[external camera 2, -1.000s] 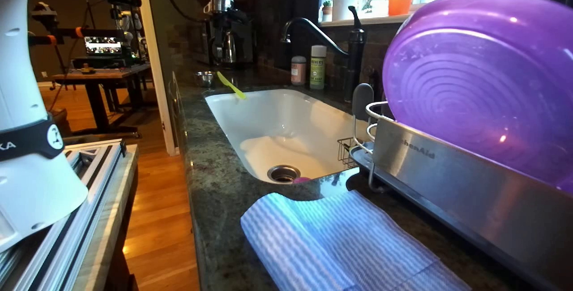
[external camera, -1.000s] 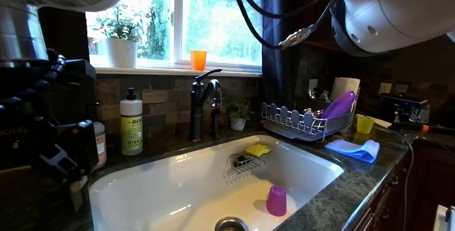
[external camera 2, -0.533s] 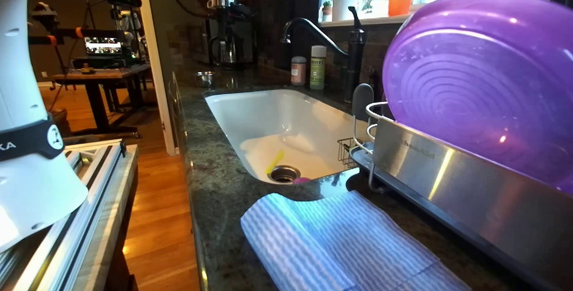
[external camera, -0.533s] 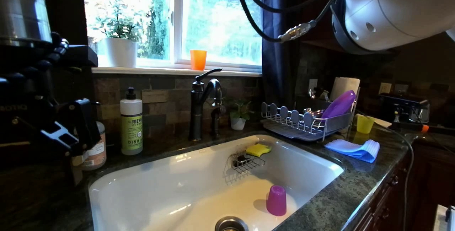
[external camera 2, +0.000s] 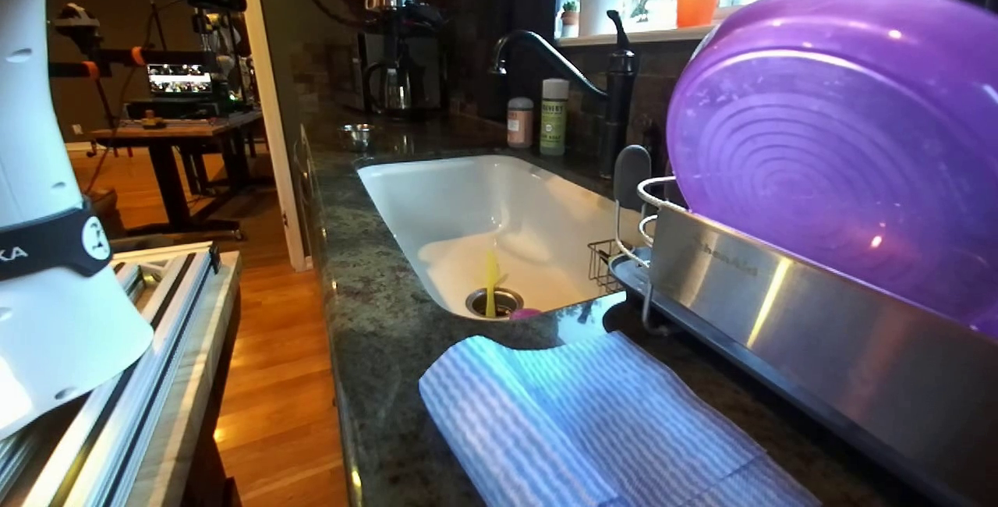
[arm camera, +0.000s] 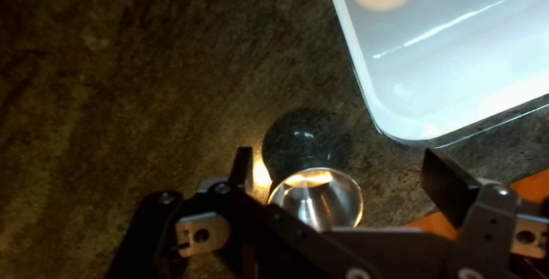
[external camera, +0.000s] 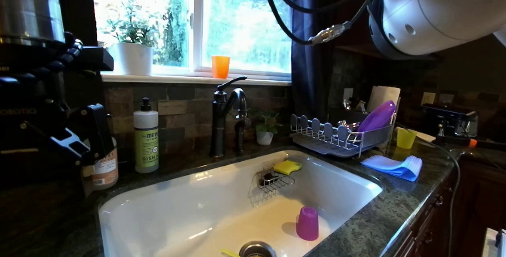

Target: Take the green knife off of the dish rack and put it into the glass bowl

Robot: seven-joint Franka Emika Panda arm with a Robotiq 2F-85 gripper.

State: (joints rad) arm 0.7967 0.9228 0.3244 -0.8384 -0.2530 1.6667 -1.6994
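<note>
"Fingers point(arm camera: 450, 184) first: how do they stand?"

"Spread wide, with nothing held. In the wrist view they hang over the stone counter point(arm camera: 141, 86), a small shiny bowl point(arm camera: 317, 199) between them from that angle; it looks metal, though the task says glass."

"And the green knife point(external camera 2: 490, 279)?"

"Down in the white sink point(external camera: 189, 205), at the drain point(external camera: 257, 250); flat or leaning, I can't tell."

"Off the dish rack point(external camera: 342, 133), then, but not in the bowl. What would you do?"

"Clear the sink's rim, travel above the drain, and rotate until the fingers straddle the knife's narrow width. Descend slowly, steer wide of the upturned purple cup point(external camera: 307, 224), and close near the middle of the knife."

"What could spoil it?"

"A nudge might wedge it in the drain. Later, lower one end into the bowl before letting go; so long a thing will probably tip."
</note>
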